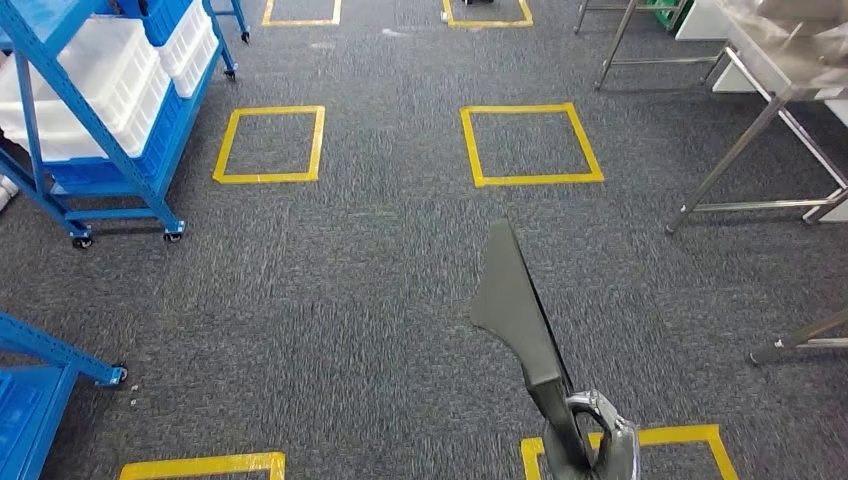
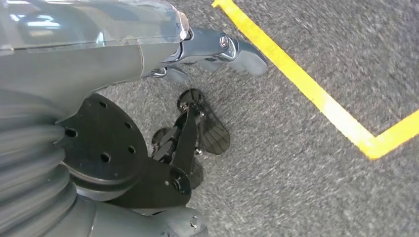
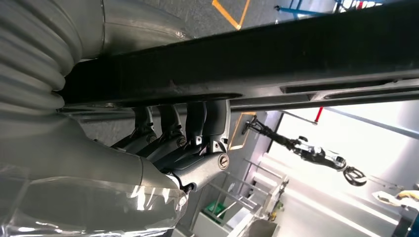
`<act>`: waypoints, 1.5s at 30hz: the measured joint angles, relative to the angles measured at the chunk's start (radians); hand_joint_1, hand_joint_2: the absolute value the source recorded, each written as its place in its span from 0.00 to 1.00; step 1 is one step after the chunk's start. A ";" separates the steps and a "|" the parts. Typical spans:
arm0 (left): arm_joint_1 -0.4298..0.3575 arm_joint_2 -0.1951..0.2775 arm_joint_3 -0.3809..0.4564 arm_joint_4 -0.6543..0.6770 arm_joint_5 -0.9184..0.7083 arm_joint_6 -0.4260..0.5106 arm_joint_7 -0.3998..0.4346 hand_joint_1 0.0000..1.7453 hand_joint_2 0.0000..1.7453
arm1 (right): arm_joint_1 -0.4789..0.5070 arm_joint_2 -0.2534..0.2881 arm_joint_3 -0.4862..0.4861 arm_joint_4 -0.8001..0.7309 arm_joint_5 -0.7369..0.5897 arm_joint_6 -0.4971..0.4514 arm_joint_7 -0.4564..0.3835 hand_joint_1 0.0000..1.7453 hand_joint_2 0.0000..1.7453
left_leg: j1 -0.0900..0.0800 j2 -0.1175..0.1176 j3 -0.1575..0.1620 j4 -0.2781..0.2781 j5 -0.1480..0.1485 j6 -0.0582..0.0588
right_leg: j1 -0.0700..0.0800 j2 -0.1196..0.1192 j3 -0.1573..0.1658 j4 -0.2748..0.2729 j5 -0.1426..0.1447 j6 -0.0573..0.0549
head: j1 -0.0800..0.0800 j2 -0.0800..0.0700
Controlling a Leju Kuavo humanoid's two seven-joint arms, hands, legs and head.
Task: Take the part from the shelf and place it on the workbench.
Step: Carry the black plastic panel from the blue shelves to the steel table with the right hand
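The part is a long, flat, dark grey piece that widens toward its far end. My right hand grips its lower end at the bottom of the head view, and the part points up and away over the carpet. Close up, the right hand has its dark fingers wrapped around the part, which crosses that whole picture as a black bar. My left hand hangs over the floor with its thumb stretched out and nothing in it. The metal workbench stands at the far right.
A blue wheeled shelf with white and blue bins stands at the far left, and another blue shelf corner sits at the near left. Yellow taped squares mark the grey carpet. Steel table legs stand at the right.
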 joint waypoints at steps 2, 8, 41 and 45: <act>0.001 0.001 0.000 0.000 -0.001 0.001 0.002 0.00 1.00 | 0.000 0.000 0.000 -0.001 0.000 -0.001 0.001 1.00 1.00 | -0.005 0.029 -0.001 -0.001 0.000 0.005 | -0.002 -0.046 -0.060 0.124 -0.065 0.008 | 0.004 0.000; 0.011 0.003 -0.003 0.000 -0.020 -0.025 0.005 0.00 1.00 | 0.024 -0.001 -0.015 -0.016 0.000 -0.010 0.001 1.00 1.00 | -0.011 0.107 0.008 0.001 -0.013 -0.005 | -0.005 -0.110 0.024 -0.004 0.009 0.009 | 0.004 0.000; 0.032 -0.001 0.015 -0.011 0.009 -0.037 0.010 0.00 1.00 | 0.070 0.061 -0.087 -0.092 0.035 0.071 -0.012 1.00 1.00 | -0.010 0.127 0.011 0.006 -0.021 -0.021 | 0.005 -0.135 0.068 -0.075 0.013 0.002 | -0.002 0.000; 0.029 0.000 0.017 -0.012 0.010 -0.037 0.010 0.00 1.00 | 0.073 0.068 -0.088 -0.096 0.037 0.071 -0.014 1.00 1.00 | -0.005 0.111 0.008 0.041 -0.055 -0.041 | -0.001 -0.089 0.070 -0.085 0.021 -0.021 | -0.007 0.000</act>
